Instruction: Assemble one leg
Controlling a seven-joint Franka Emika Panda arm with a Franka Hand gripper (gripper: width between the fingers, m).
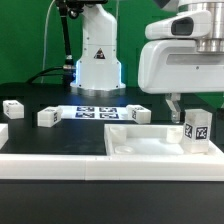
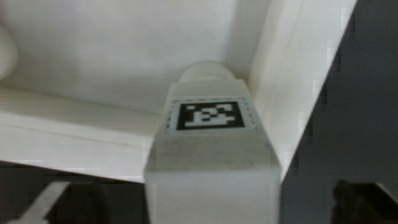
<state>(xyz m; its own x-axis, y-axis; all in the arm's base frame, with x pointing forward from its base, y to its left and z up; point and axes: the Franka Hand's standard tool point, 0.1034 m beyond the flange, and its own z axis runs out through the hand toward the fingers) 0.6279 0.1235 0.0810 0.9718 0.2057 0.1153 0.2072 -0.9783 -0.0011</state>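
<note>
Tool: I read the arm's two-finger tool (image 1: pixel 190 106) as wide open; in the wrist view its dark fingers (image 2: pixel 43 204) stand clear of the leg on both sides.
Leg: the small white plastic rectangular leg (image 1: pixel 197 127), with a black-and-white square tag, stands upright just beneath the tool, inside the tray near its rim at the exterior view's right.
Tray: a large white square plastic tray (image 1: pixel 130 150) with raised rims, resting on the black bench (image 1: pixel 60 135).
Behind: three spare posts (image 1: pixel 46 117) and the marker board (image 1: pixel 95 112).

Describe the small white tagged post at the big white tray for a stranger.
Find the large white raised-rim tray at the front. The small white plastic leg is at its corner on the exterior view's right. The similar posts are all off the tray.
</note>
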